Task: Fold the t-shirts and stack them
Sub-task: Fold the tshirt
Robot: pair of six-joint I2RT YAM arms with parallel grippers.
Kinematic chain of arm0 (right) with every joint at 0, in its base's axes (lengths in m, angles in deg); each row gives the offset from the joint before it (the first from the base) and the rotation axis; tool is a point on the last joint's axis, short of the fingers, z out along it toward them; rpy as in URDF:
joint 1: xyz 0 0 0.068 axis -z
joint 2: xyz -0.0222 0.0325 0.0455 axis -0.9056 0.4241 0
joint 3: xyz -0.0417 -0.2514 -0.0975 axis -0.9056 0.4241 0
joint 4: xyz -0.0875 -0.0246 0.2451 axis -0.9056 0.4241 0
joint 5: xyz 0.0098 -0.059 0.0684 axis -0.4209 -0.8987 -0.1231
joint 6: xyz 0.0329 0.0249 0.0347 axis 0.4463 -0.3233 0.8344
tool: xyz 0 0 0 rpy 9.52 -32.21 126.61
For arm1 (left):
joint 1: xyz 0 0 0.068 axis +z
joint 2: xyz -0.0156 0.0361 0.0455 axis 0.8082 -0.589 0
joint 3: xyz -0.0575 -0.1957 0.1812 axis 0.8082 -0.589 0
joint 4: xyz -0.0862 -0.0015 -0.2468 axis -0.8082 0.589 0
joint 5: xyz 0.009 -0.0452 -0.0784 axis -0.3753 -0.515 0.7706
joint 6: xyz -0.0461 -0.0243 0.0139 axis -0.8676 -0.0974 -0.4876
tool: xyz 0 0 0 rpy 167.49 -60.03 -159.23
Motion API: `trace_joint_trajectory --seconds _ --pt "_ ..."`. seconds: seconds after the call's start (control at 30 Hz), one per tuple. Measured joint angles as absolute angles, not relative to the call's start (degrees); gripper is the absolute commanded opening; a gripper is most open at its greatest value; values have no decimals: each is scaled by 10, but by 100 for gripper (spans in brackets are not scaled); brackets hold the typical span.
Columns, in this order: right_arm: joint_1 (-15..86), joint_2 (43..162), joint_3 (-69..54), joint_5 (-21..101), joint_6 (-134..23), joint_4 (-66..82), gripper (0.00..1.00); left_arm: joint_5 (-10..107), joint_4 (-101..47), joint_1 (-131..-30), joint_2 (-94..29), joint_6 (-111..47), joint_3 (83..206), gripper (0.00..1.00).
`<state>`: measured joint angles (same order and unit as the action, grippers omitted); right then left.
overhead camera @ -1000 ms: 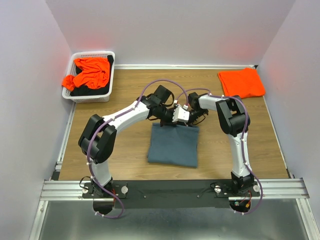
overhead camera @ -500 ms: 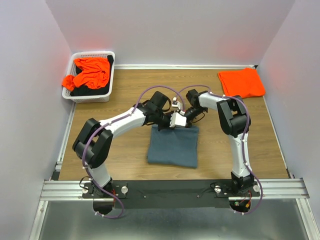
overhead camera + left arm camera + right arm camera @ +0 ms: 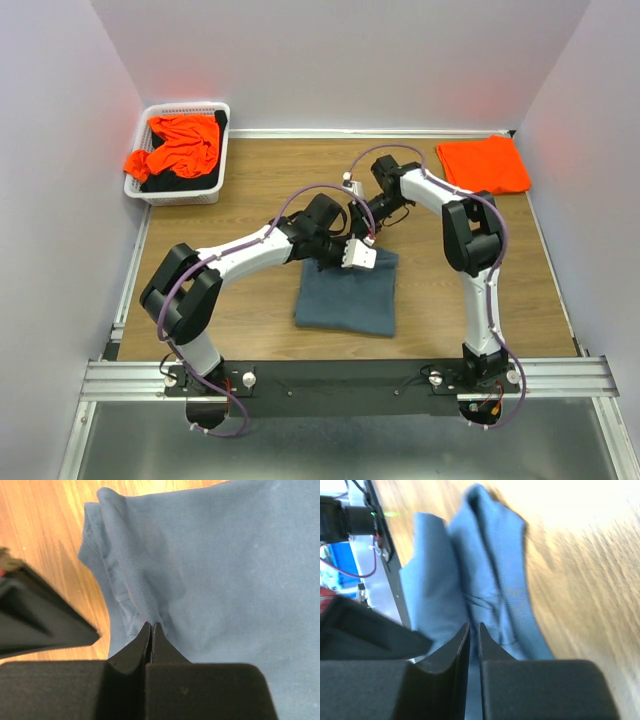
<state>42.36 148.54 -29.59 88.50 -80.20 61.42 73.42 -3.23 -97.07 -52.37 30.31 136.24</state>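
**One shirt folded and set aside, one in hand, the basket not yet emptied**

A folded orange shirt lies in the upper right corner of the surface. The blue shirt lies mid-frame as a near-flat rectangle, its far edge rumpled. The left gripper has its jaws pressed together, tips on a crease there; whether cloth is caught I cannot tell. The right gripper hangs over that edge, jaws a slit apart, holding nothing. A crumpled orange shirt waits in the basket at upper left. Stacking looks not yet begun.
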Motion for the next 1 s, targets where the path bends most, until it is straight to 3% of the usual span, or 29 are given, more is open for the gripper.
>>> trace_joint_trajectory --seconds 0.27,0.9,1.0 --pt "422 1565 -284 895 -837 642 14 713 -44 -971 -508 307 1362 0" --pt "420 1566 -261 918 -865 656 13 680 -89 -953 -518 308 1379 0" --pt "420 1566 -261 918 -864 656 14 679 -92 -952 -526 309 1379 13"
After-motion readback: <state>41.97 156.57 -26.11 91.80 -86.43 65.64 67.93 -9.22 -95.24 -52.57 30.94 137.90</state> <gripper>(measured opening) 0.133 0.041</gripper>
